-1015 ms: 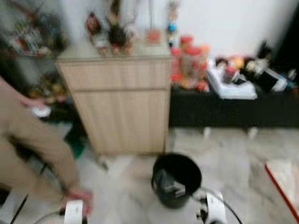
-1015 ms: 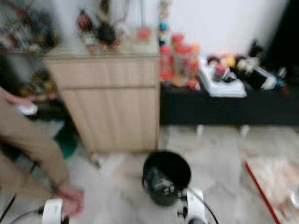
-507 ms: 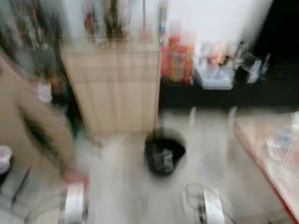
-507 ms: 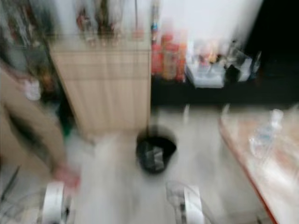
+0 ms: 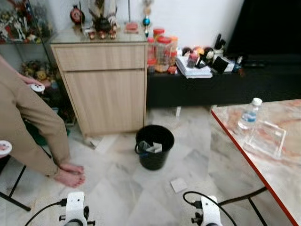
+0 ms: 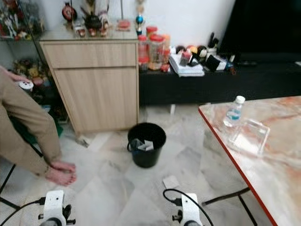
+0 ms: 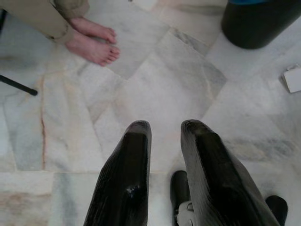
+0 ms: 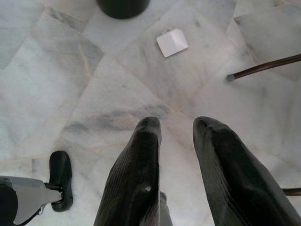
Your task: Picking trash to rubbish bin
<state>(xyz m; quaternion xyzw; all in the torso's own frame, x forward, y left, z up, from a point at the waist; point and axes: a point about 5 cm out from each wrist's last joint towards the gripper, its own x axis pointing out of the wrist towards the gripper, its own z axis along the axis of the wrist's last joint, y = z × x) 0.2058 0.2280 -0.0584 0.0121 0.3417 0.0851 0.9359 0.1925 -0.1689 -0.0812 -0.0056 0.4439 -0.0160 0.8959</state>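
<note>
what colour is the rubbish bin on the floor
Black; the rubbish bin shows best in the left eye view.

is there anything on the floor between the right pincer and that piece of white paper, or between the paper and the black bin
Nothing visible. The white paper lies flat on bare marble ahead of the right pincer, and open floor separates it from the black bin. The table leg stands off to one side, clear of both paths.

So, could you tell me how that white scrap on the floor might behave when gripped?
The white scrap looks thin and creased, so probably light and floppy. It lies flat on smooth marble, so the fingers may slide it rather than lift it.
</note>
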